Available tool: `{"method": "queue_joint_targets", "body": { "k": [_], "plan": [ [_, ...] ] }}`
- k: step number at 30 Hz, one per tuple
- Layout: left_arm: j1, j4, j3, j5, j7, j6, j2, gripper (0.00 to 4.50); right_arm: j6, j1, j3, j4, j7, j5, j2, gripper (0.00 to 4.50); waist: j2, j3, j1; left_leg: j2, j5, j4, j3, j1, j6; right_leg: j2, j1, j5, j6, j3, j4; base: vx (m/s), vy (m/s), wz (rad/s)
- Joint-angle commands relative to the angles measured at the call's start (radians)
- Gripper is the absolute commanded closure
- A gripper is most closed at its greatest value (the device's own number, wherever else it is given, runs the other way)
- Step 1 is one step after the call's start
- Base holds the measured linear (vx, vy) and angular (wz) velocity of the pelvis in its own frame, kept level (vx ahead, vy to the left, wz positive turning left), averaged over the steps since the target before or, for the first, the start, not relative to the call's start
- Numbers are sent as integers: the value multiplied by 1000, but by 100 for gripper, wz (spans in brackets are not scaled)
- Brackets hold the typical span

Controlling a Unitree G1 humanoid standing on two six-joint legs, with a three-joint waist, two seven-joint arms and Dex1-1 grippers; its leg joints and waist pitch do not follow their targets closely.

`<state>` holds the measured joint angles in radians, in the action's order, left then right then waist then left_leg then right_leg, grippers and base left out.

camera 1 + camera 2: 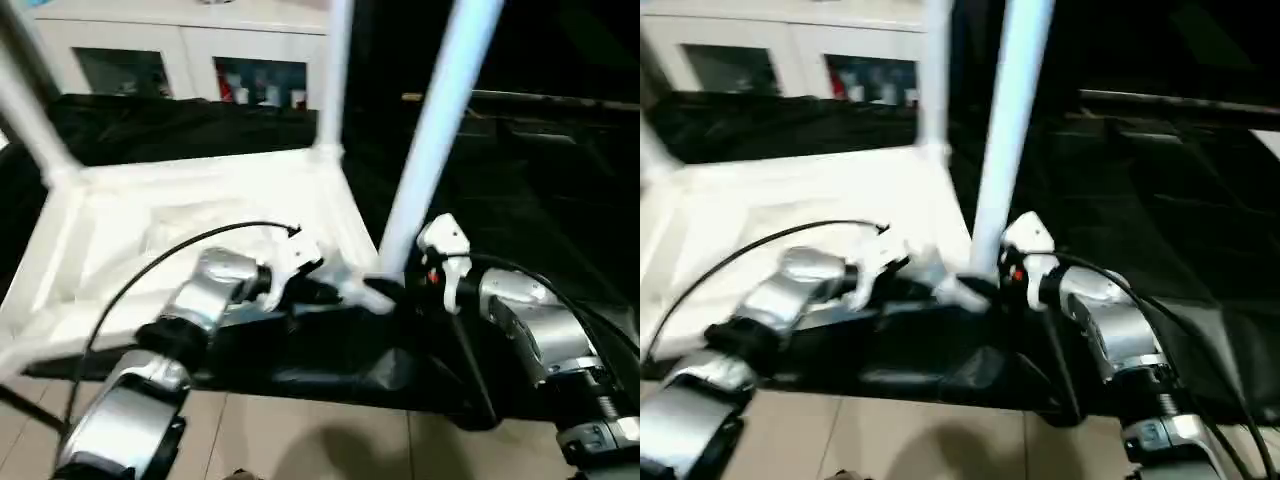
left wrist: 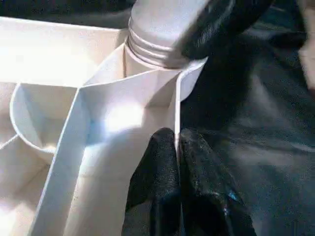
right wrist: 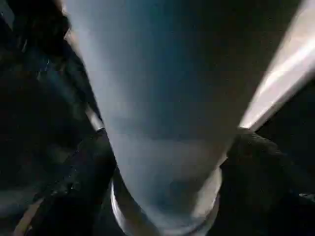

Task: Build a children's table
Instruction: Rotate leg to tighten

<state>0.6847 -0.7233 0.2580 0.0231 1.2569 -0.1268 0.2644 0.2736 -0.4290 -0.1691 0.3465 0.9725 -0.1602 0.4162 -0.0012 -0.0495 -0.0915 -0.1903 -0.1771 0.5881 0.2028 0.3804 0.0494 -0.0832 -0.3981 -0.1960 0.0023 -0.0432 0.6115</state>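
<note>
Head views: upturned children's table [image 1: 200, 215] on a black cloth [image 1: 330, 355], its legs pointing up.

At far left a leg [image 1: 25, 105] leans up from a corner; the far-corner leg [image 1: 335, 75] stands upright; the near-right leg [image 1: 440, 130] tilts slightly rightward. The left gripper [image 2: 178, 167] is pinched shut on the top's thin rim wall, just beside that leg's socket. The right gripper [image 3: 167, 167] straddles that leg's base, fingers [image 3: 83, 177] set wide either side; contact unclear. Behind stands a white cabinet [image 1: 190, 45]. No readable writing.
</note>
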Motion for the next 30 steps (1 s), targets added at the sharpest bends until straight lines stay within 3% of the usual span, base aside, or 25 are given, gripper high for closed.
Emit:
{"method": "queue_joint_targets", "body": {
  "k": [1, 5, 9, 14, 20, 24, 28, 30],
  "plan": [
    [-10, 34, -9, -80, 55, -1, -17, 450, 15, 3, -9, -32, 27, -10, 19, 81, -14, 62, 2, -47, -159, -63, -17, -20, -71, -61, 42, -105, -261, 37, -64, 0, 0, 0],
    [-24, 60, -18, -75, 57, -17, -3, 450, 11, 3, -37, -24, 45, 21, 32, 81, -18, 62, 2, -45, -158, -62, -18, -18, -69, -65, 42, -126, -250, 37, -66, 0, 0, 0],
    [-32, 83, -16, -72, 62, -34, 6, 450, 22, -1, -29, -18, 40, 14, 24, 117, -22, 64, 4, -44, -139, -60, -17, -16, -75, -63, 42, -113, -246, 37, -64, 0, 0, 0],
    [-33, 84, -18, -72, 56, -36, 7, 450, 28, -2, -30, -21, 43, 7, 23, 160, -21, 64, 4, -43, -126, -58, -17, -16, -85, -63, 42, -98, -248, 37, -62, 0, 0, 0],
    [-47, 107, -15, -76, 61, -56, 12, 450, 35, 11, -31, -30, 47, -2, 18, 173, -20, 65, 4, -44, -127, -58, -17, -17, -83, -62, 41, -98, -251, 37, -61, 0, 0, 0],
    [-35, 55, -20, -30, -65, -27, -19, 450, 64, -4, 38, 51, -116, -9, -55, 174, -20, 64, 9, -42, -131, -58, -16, -16, -75, -61, 39, -108, -248, 37, -63, 0, 0, 0],
    [27, -70, -27, 31, -293, -25, -104, 450, 54, -47, 133, 190, -441, 12, -185, 175, -16, 61, 24, -38, -187, -64, -20, -21, -24, -61, 35, -200, -233, 36, -74, 0, 0, 0],
    [45, -96, -29, 38, -340, -30, -129, 450, 65, -55, 152, 202, -510, 12, -218, 175, -18, 62, 29, -39, -196, -66, -22, -22, -9, -63, 36, -214, -221, 36, -77, 0, 0, 0]
  ]
}}
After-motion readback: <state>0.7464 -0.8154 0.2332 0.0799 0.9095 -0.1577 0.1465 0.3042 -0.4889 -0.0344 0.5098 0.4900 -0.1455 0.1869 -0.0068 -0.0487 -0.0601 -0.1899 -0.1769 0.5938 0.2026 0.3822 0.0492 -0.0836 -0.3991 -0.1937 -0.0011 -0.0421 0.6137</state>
